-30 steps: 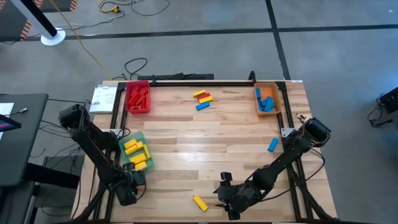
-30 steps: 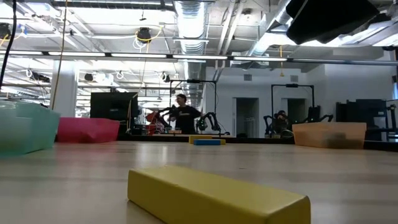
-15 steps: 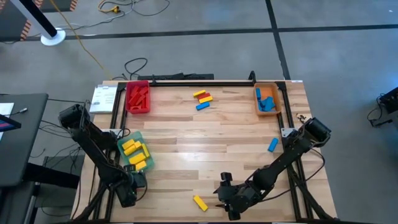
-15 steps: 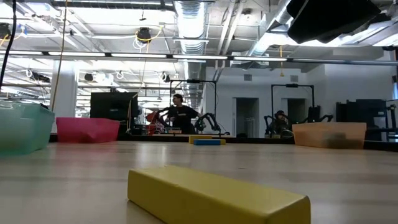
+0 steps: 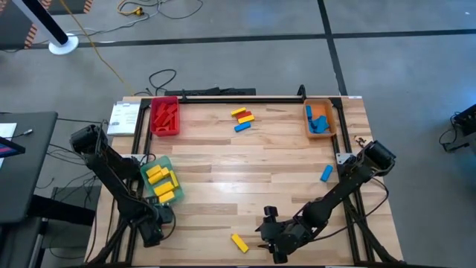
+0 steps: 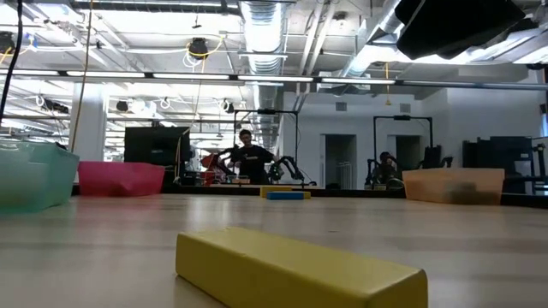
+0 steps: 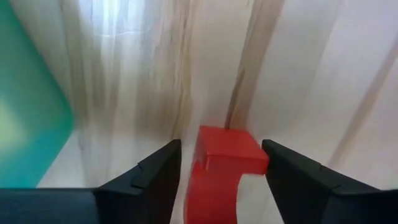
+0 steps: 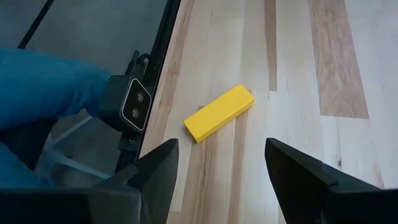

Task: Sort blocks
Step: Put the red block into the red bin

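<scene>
At the table's near left corner the left gripper (image 5: 152,227) sits low just beside the green tray (image 5: 148,184), and its wrist view shows a red block (image 7: 222,168) between its two fingers, which stand apart with a gap on the left side only, so the block is framed, not clamped. Whether it is about to be gripped or has just been let go I cannot tell; the red tray (image 5: 164,117) lies well up the left edge, so the next move likely calls for closing squarely on the block and carrying it there. Near the table's far edge, about midway across, a small mixed cluster of blocks (image 5: 242,117) waits. Further right, the right gripper (image 5: 271,237) hovers with fingers spread near a lone yellow block (image 5: 239,243), not touching it.
</scene>
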`<state>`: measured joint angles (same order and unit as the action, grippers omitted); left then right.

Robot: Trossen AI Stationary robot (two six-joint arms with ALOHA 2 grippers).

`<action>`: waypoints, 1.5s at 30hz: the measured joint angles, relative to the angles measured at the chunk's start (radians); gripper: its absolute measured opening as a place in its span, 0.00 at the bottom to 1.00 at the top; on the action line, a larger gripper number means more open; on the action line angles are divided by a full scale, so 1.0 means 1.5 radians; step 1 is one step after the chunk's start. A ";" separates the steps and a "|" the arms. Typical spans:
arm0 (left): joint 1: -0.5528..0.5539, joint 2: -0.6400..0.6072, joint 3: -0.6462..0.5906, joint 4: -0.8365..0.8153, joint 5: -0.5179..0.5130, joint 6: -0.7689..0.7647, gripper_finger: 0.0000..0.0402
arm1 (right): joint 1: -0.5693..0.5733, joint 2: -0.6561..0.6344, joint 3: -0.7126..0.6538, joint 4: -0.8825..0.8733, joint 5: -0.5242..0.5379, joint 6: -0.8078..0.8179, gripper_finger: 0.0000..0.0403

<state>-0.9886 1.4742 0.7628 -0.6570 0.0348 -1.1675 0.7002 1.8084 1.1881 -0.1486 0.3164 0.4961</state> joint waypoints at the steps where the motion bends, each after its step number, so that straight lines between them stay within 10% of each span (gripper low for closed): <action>1: 0.000 0.000 0.000 -0.004 0.005 0.000 0.52 | 0.000 0.000 0.000 0.000 0.000 0.000 0.63; 14: 0.003 0.000 0.000 0.044 -0.029 0.028 0.32 | 0.000 0.000 0.000 0.003 0.000 -0.004 0.63; 29: 0.108 0.000 0.056 0.115 -0.143 0.261 0.32 | -0.006 0.000 0.000 0.019 0.000 -0.023 0.63; 45: 0.359 -0.013 0.249 -0.134 -0.463 0.567 0.32 | -0.020 0.000 0.000 0.014 0.019 -0.036 0.63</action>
<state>-0.4503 1.4542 1.1356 -0.8573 -0.6598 -0.3173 0.6708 1.8084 1.1881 -0.1272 0.3443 0.4427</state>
